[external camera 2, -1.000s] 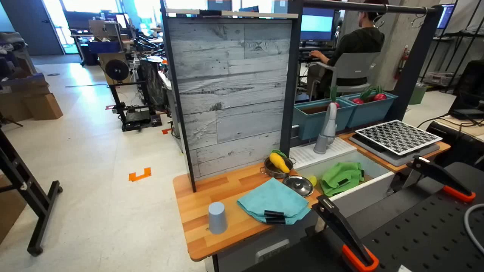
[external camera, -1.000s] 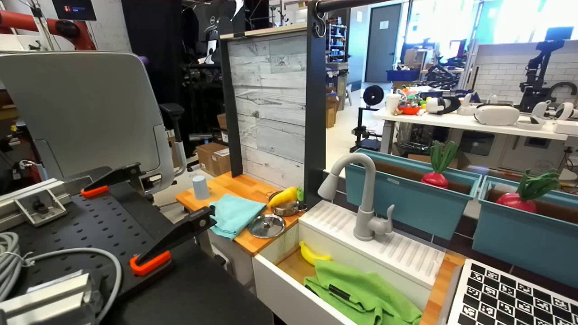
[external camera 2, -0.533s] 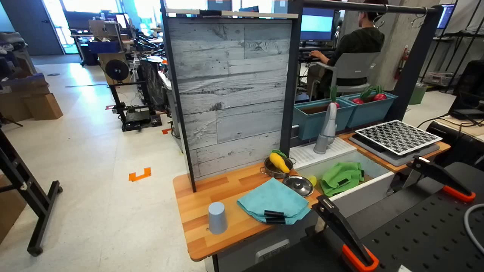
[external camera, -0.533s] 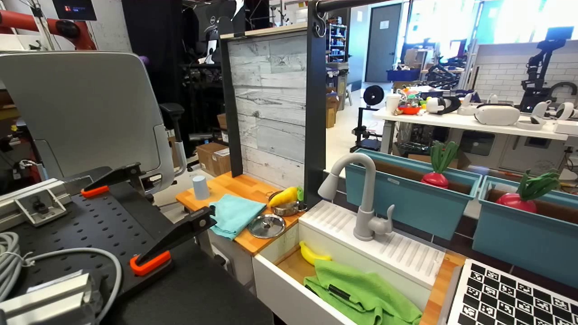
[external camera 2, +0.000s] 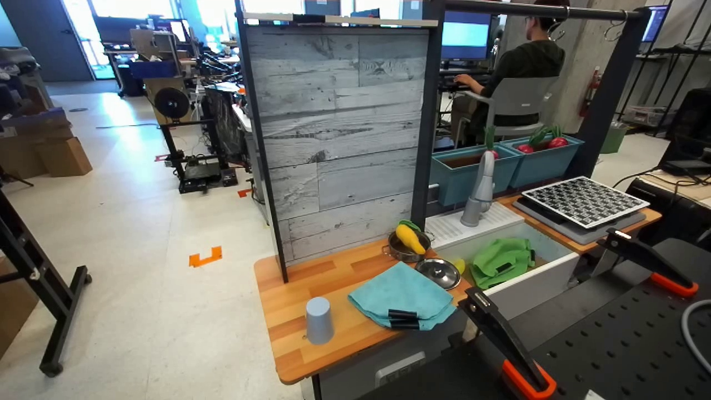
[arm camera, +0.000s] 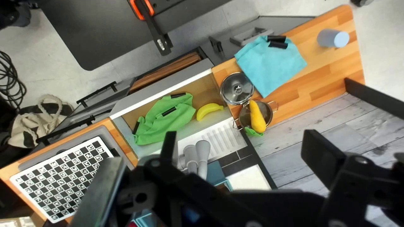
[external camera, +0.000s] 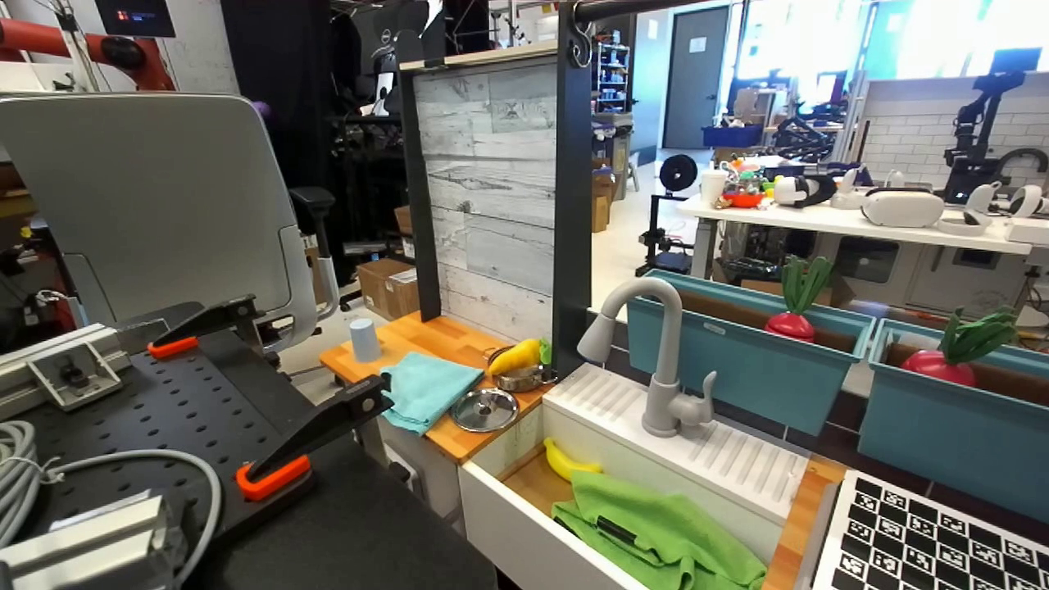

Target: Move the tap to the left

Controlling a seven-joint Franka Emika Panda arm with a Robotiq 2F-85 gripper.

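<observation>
In an exterior view we find the tap (external camera: 665, 377) upright on the ribbed ledge (external camera: 602, 397) behind the sink (external camera: 508, 528), its top curving toward the picture's left. In the wrist view we see the gripper (arm camera: 243, 148) with its jaws spread wide, holding nothing; the tap shows between them, nearer one side. A green cloth (external camera: 672, 533) and a banana (external camera: 564, 464) lie in the sink. On the desk (external camera 2: 325, 280) beside it we see a cup (external camera 2: 319, 321), a blue cloth (external camera 2: 402, 291), a lid (external camera 2: 439, 273) and a pot (external camera 2: 401, 256), a yellow squash (external camera 2: 410, 239) jutting over the pot's rim.
</observation>
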